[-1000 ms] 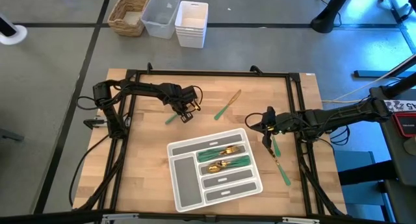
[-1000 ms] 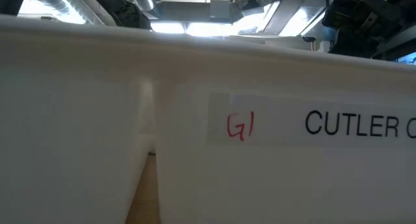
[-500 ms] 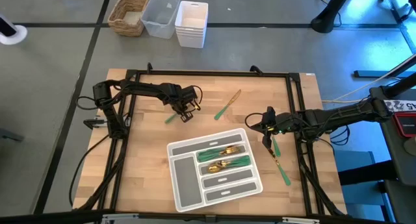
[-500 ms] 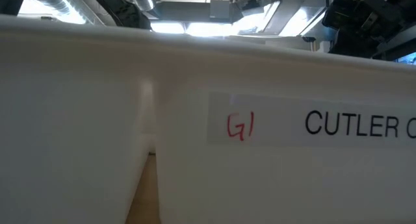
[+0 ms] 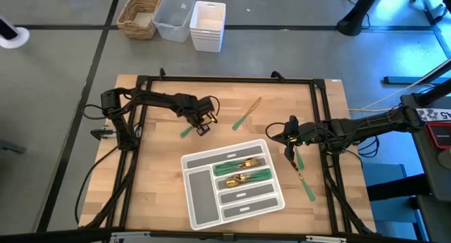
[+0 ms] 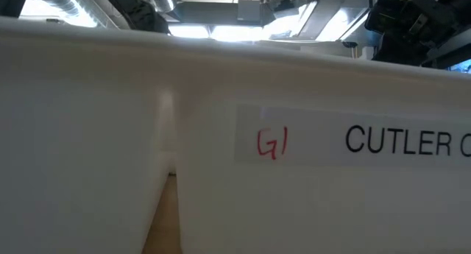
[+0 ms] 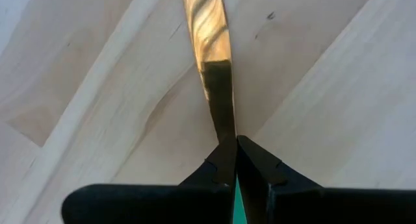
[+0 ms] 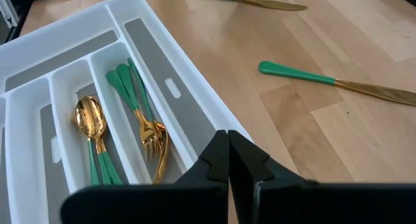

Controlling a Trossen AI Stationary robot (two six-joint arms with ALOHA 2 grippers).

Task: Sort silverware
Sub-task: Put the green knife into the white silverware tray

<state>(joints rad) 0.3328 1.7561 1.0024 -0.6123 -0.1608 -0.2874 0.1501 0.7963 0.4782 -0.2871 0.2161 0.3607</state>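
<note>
Left hand (image 5: 204,123) is clamped on a knife (image 7: 211,62) at far left of bench (image 5: 162,194); still low, close to worktop. Right hand (image 5: 287,146) closed, empty.

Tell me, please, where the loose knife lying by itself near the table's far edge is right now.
In the high view the knife lies flat on the table's far middle, beyond the tray, just right of the left pincer.

Pale wooden worktop (image 5: 162,165), grey compartmented tray (image 5: 201,197) near its middle, green-handled knife (image 5: 246,114) and further loose silverware (image 5: 304,179) lying beside it.
</note>
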